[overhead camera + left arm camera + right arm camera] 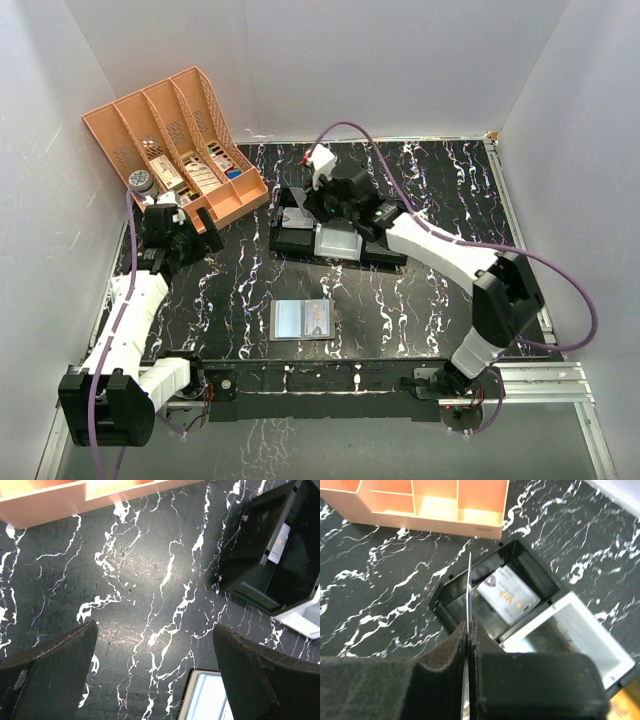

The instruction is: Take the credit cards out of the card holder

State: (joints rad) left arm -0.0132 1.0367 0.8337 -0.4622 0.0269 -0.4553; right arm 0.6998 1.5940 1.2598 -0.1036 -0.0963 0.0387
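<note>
The card holder [301, 320] lies open and flat on the marble table near the front, grey-blue inside up; its corner [204, 700] shows in the left wrist view. My right gripper [335, 205] hangs over the black tray [285, 240] and is shut on a thin credit card [470, 587], seen edge-on above the tray's end compartment. A whitish credit card [509, 600] lies flat in that compartment. My left gripper [155, 630] stands open over bare table left of the holder, nothing between its fingers [50, 675].
The big orange lattice organiser [175, 135] with small items stands at the back left, close behind my left gripper [195, 225]. The tray's middle compartment [570, 635] has a pale rim. White walls enclose the table on three sides.
</note>
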